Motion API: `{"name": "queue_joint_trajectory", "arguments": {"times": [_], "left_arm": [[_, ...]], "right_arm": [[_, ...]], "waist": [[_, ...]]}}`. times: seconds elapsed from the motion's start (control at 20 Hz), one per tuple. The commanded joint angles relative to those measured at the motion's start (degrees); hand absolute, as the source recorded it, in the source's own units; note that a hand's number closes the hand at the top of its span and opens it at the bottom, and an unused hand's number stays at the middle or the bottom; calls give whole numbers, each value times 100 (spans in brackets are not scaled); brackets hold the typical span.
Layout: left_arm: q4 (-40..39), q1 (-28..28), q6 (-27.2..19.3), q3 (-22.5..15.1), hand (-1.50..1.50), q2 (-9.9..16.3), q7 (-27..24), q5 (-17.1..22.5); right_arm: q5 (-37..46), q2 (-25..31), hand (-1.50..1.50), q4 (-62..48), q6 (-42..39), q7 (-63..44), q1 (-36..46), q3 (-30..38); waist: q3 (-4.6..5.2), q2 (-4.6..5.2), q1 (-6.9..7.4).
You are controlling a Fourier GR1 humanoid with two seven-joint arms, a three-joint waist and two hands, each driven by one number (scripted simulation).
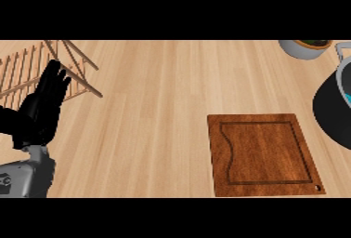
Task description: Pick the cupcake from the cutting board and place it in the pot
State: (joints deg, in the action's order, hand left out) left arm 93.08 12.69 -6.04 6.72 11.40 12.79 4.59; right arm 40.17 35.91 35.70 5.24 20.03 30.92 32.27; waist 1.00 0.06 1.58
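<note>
Judging by what lies on the counter (158,93), the picking part looks over: the wooden cutting board (264,155) sits bare, its routed groove plain to see, and no cupcake shows on it or anywhere else on the wood. Where the cupcake is now cannot be confirmed. The dark pot (332,107) stands just off the board's upper right corner, cut by the right edge so that only a curved slice of its wall and a sliver of pale blue inside it show; most of its inside is out of sight, so the cupcake may be in there, or carried by the right hand, which appears nowhere in the view. That leaves the task either finished or in its last carrying step, and the view does not settle which. The left hand (44,109) rests at the left edge, fingers straight and pointing up, holding nothing, its tips overlapping a wooden dish rack (34,69) whose slats run off the upper left. At the top right a small grey bowl (302,48) with something dark and greenish inside is clipped by the frame, too small to name its contents.
</note>
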Motion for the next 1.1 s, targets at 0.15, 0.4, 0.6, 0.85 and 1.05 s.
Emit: {"name": "queue_joint_trajectory", "arguments": {"times": [0.15, 0.4, 0.6, 0.85, 1.05], "left_arm": [[41, -27, -84, -25, 0, -97, -2, -26], [44, -46, 63, 55, 0, 36, 27, 58], [251, 20, 51, 59, 0, 127, 339, 55], [-16, -164, 256, 234, 0, 178, -106, 182], [108, 6, 67, 83, 0, 57, 116, 36]], "right_arm": [[-1261, -259, -150, -572, -743, 1153, 217, 854], [-1909, 199, -150, -971, -1331, 1237, 411, 1461], [-2221, 836, -150, -1482, -1925, 1430, 183, 1777], [-2375, 1451, -150, -1996, -2421, 1763, -98, 1912], [-2554, 1923, -150, -2210, -3014, 1944, -383, 2017]], "waist": [[-131, 38, -71], [-120, 32, -71], [-125, 41, -38], [-125, 61, -15], [-127, 43, -55]]}}
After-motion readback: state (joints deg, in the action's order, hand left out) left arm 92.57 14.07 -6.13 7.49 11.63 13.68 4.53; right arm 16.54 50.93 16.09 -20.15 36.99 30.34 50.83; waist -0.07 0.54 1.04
